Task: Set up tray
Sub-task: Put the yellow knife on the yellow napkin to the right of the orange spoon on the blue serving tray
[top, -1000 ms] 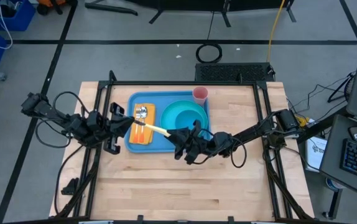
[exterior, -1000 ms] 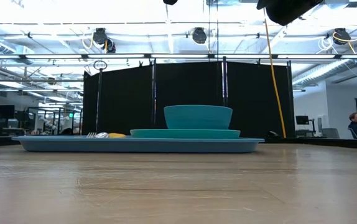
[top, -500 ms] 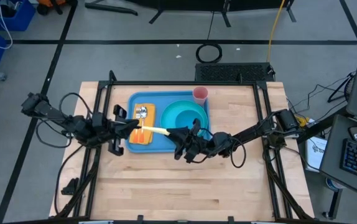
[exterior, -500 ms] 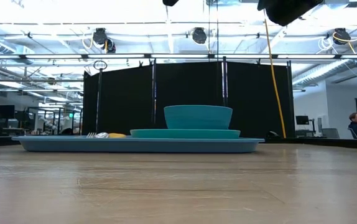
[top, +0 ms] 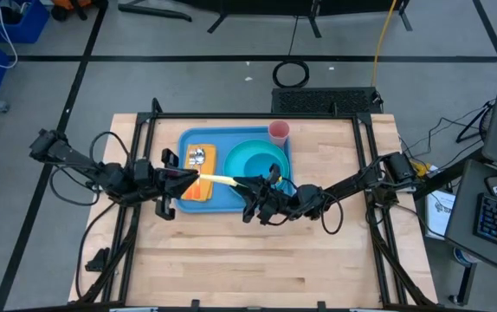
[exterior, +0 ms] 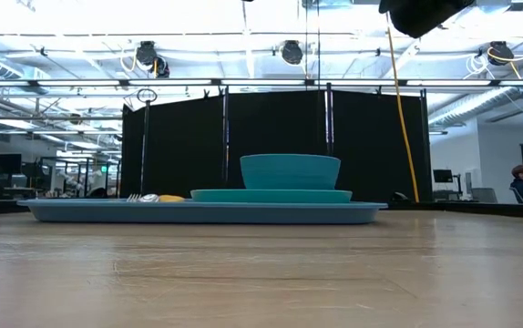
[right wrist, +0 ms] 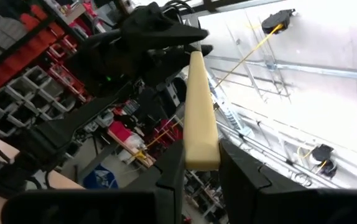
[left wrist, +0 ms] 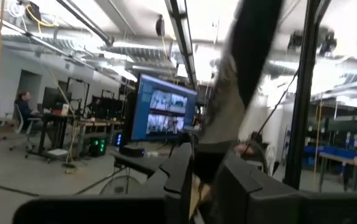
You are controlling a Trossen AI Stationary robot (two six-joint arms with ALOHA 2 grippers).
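The light-blue tray (top: 231, 139) lies on the table's far half. It carries an orange napkin (top: 198, 191), silverware (top: 198, 156) and a teal bowl on a teal plate (top: 261, 163). A cream stick-shaped utensil (top: 216, 179) hangs above the tray between my two grippers. My right gripper (top: 242, 185) is shut on its right end. My left gripper (top: 190, 177) stands at its left end; in the left wrist view a gap shows between the fingers, with a cream end (left wrist: 195, 194) in it. My right gripper pinches the utensil's cream end (right wrist: 201, 155) between its two fingers, coming from the table's right and slanting upward. The fingers lie along the utensil, which reaches away from them toward my left gripper and is lifted clear above the tray. My left gripper has the utensil's other end (right wrist: 192, 55) between its fingers; I cannot tell whether they touch it.
A pink cup (top: 279, 131) stands at the tray's far right corner. Dark frame rails (top: 365, 165) run along the table's left and right sides. Bare wood (top: 257, 260) fills the table's near half.
My left gripper has tipped a little and shifted slightly toward the table's near edge. The cream utensil stays in the air between the two grippers above the tray, now lying more level.
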